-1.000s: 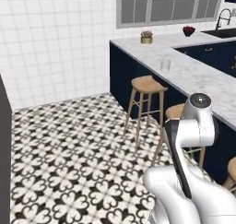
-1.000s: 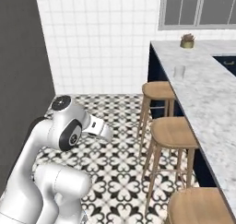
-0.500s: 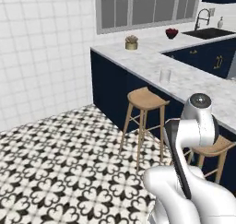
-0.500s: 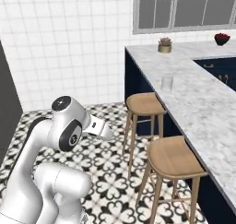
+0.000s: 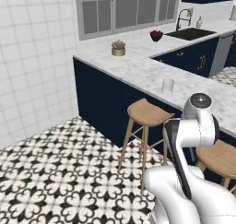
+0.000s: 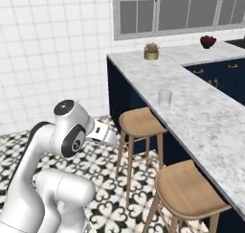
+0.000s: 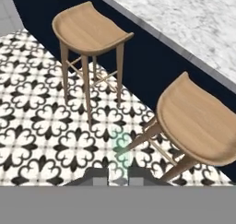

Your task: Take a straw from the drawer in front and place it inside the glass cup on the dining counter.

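The gripper (image 7: 118, 171) is clenched on a pale green straw (image 7: 119, 149) above the patterned floor (image 7: 41, 126) beside two wooden stools (image 7: 90, 32), while the glass cup (image 6: 165, 98) stands on the marble tabletop (image 6: 210, 117) near its edge.

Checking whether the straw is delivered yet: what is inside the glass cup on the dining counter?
The glass cup looks empty; through its clear walls only the dining counter marble shows.
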